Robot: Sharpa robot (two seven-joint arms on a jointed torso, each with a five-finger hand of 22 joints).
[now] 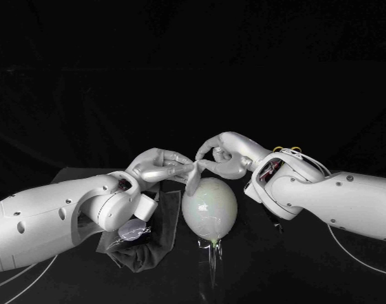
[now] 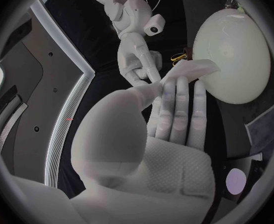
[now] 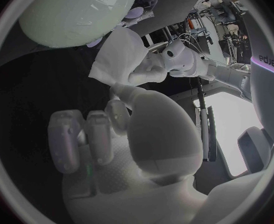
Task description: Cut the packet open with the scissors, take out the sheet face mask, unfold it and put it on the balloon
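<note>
**Black table (image 1: 284, 272): sheet face mask (image 2: 188, 72) held over the balloon (image 1: 209, 209)**

Left hand (image 1: 161, 166) and right hand (image 1: 222, 155) each pinch its edge, the balloon just beneath them. Unfolding looks unfinished; next, they likely must draw it wide, then lower it.

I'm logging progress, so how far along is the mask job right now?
Done: the sheet mask is out. In hand: left hand and right hand both pinch it, bunched, at the rounded end of the balloon. Left: unfold it and lay it on.
</note>
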